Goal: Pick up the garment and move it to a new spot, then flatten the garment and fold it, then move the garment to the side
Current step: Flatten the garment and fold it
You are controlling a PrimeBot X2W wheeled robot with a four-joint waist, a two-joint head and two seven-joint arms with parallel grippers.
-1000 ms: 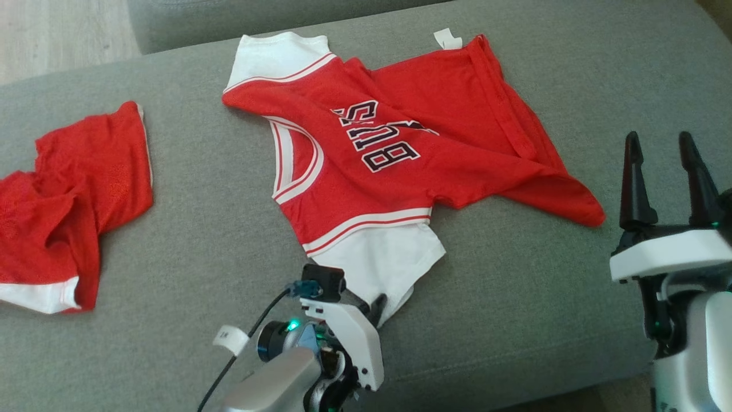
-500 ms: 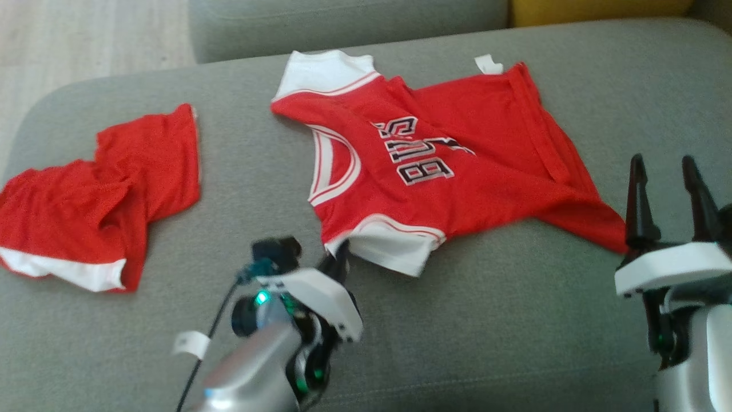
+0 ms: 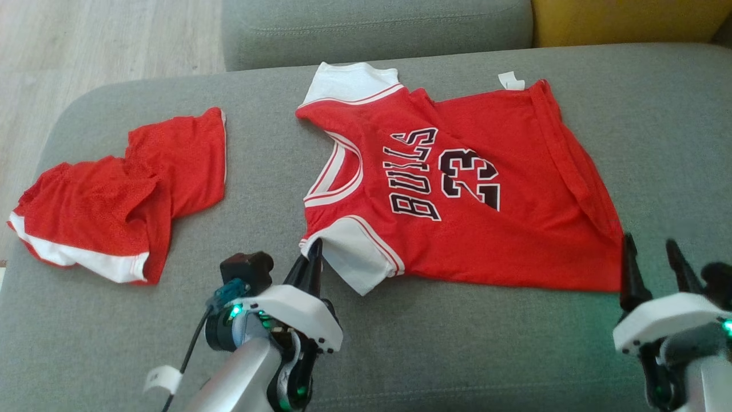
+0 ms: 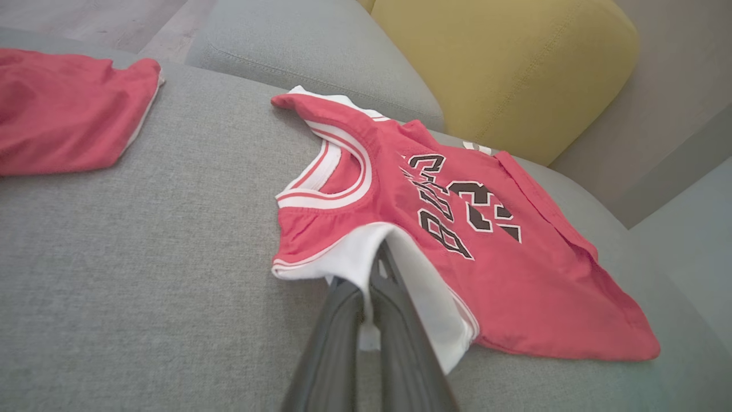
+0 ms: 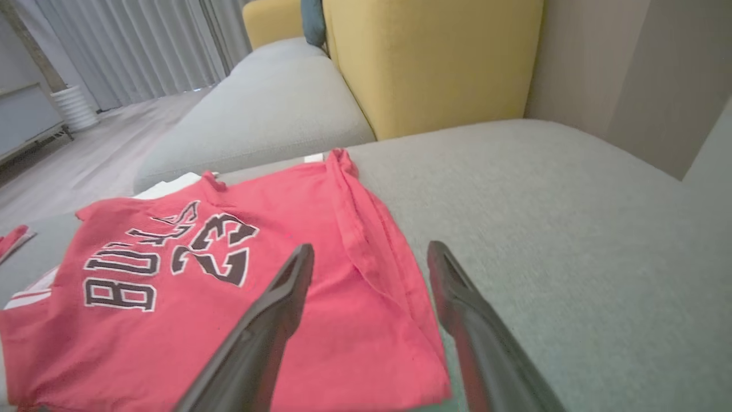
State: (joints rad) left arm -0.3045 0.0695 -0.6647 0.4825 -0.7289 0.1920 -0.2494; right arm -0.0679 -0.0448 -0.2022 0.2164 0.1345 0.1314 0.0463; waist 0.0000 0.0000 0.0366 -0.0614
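Left fingers [image 3: 311, 268] pinch the jersey [image 3: 457, 240] by its white sleeve, toward the sofa's [image 3: 514, 349] front edge; right fingers [image 3: 631, 274] spread, empty, beside its hem.

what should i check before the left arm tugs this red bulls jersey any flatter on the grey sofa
1. Grip: left gripper shut on the white sleeve of the red mesh Bulls jersey: ok.
2. Both sleeve layers caught: cannot tell.
3. Free hand: right gripper open at the hem corner, holding nothing: ok.
4. Flatness: a fold runs along the hem side: not ok.
5. Neighbour: red shorts with white trim lie apart from the jersey: ok.
6. Room: bare grey fabric sofa cushion in front: ok.
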